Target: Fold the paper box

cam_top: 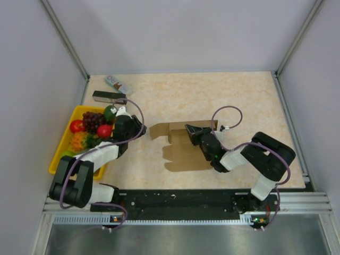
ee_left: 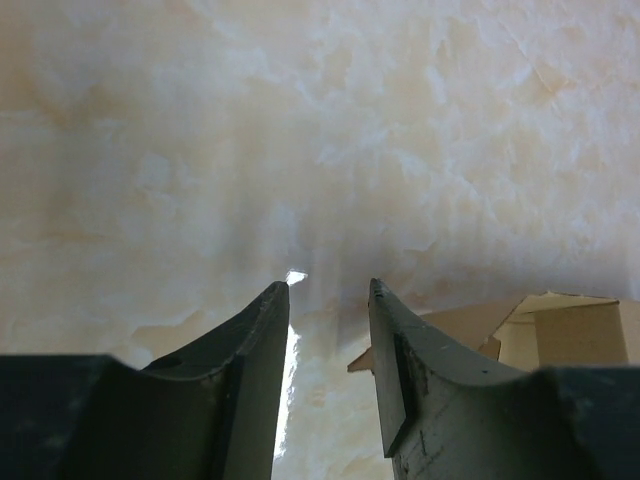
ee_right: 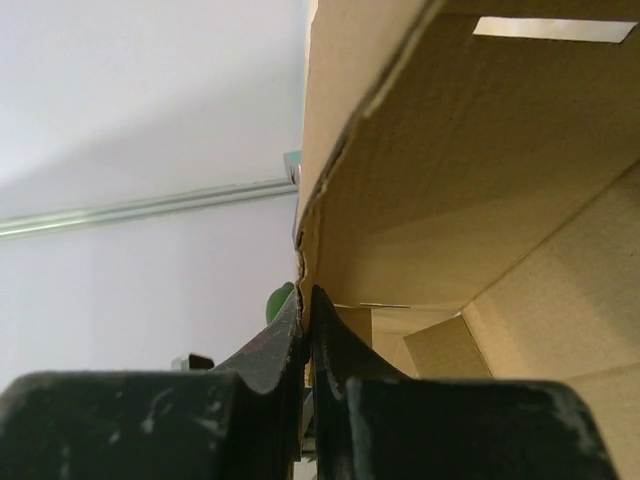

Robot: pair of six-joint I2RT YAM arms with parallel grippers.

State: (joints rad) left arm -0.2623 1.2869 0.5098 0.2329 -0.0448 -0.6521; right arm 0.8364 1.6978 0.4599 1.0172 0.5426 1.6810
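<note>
The paper box (cam_top: pixel 180 151) is brown die-cut cardboard lying mid-table, partly raised, with flat flaps toward the front and left. My right gripper (cam_top: pixel 190 130) reaches over it from the right. In the right wrist view that gripper (ee_right: pixel 305 296) is shut on the edge of an upright wall of the paper box (ee_right: pixel 470 170), whose inside fills the right of the frame. My left gripper (cam_top: pixel 140 127) hovers just left of the box's left flap. In the left wrist view it (ee_left: pixel 328 286) is open with the tip of a cardboard flap between the fingers, by the right one, and the rest of the cardboard (ee_left: pixel 565 335) lies off to its right.
A yellow tray (cam_top: pixel 65 139) of toy fruit sits at the left, under the left arm. A slim black box (cam_top: pixel 108 96) and a small white packet (cam_top: pixel 117 84) lie at the back left. Grey walls close in the sides and the back.
</note>
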